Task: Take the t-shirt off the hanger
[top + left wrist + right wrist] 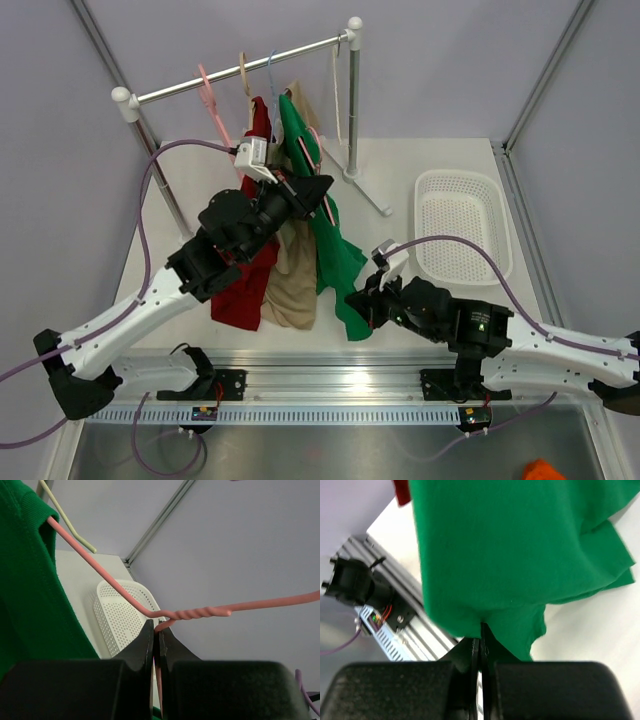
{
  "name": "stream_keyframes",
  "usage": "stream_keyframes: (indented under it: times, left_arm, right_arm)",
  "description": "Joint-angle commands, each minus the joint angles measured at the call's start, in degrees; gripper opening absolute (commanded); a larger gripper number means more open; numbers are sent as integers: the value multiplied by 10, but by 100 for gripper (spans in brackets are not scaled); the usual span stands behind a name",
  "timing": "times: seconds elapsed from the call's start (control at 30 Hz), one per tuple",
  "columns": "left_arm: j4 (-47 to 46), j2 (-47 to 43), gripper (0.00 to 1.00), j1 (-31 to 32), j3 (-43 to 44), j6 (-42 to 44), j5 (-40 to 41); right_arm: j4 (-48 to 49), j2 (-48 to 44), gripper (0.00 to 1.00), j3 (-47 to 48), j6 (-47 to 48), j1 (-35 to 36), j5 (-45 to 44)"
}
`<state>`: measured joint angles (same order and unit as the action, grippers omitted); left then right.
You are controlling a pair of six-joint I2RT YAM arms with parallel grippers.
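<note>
I am in the middle of the pulling-off step, with both tools committed. My left gripper (156, 628) is closed tight on the wire of the pink hanger (196, 613), just below the twisted neck. That grip sits in the lower centre of the left wrist view. In the top view it is at the centre of the frame, below the clothes rail (250, 68).

My right gripper (481, 631) is pinched shut on the bottom hem of the green t-shirt (330, 240), with a fold of cloth caught between the jaws. The shirt hangs from the hanger down to the table's middle, between the beige shirt (293, 285) on its left and the white basket (465, 225) on its right. Its collar and one shoulder are on the hanger arm, at the upper left of the left wrist view.

As I judge it, the shirt is not yet free. Next I must hold the hanger steady with the left arm and draw the hem down and sideways with the right, so the shoulder slides off the arm's end. A straight pull risks tilting the hanger or snagging the collar on it.
</note>
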<state>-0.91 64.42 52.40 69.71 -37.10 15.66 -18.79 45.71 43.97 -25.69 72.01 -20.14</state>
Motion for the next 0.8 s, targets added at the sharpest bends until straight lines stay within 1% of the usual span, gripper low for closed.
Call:
stream_keyframes:
  times: [0.0,0.17,0.2,0.27,0.4,0.43,0.53,0.57,0.6,0.67,0.7,0.77]
  left_arm:
    - [-59,-48,0,-24,18,-1,10]
    - [-52,-78,0,-51,70,18,4]
    - [-50,-80,0,-62,79,13,-9]
    - [-50,-84,0,-66,95,10,-21]
    - [-53,-88,0,-67,141,-11,-64]
    - [-53,-89,0,-67,147,-19,-76]
    - [-55,-87,0,-67,168,-52,-127]
    - [-59,-89,0,-67,166,-62,-139]
    - [-61,-89,0,-67,162,-74,-170]
    - [-61,-91,0,-67,145,-97,-197]
    - [-60,-91,0,-67,136,-106,-212]
    - [-47,-98,0,-67,108,-111,-219]
  right_arm:
    - [-23,0,0,2,-14,35,7]
    - [-114,-35,0,-33,-87,101,5]
    - [-135,-43,0,-40,-102,107,0]
    - [-148,-47,0,-55,-131,112,-10]
    - [-166,-22,0,-56,-150,113,-41]
    - [-172,0,0,-54,-158,114,-55]
    - [-202,43,0,-33,-183,113,-124]
    - [-205,50,0,-22,-189,113,-153]
    - [-205,54,0,-18,-192,113,-166]
    - [-175,47,0,-14,-183,114,-189]
    - [-145,39,0,-13,-175,114,-190]
    - [-123,27,2,-9,-148,114,-191]
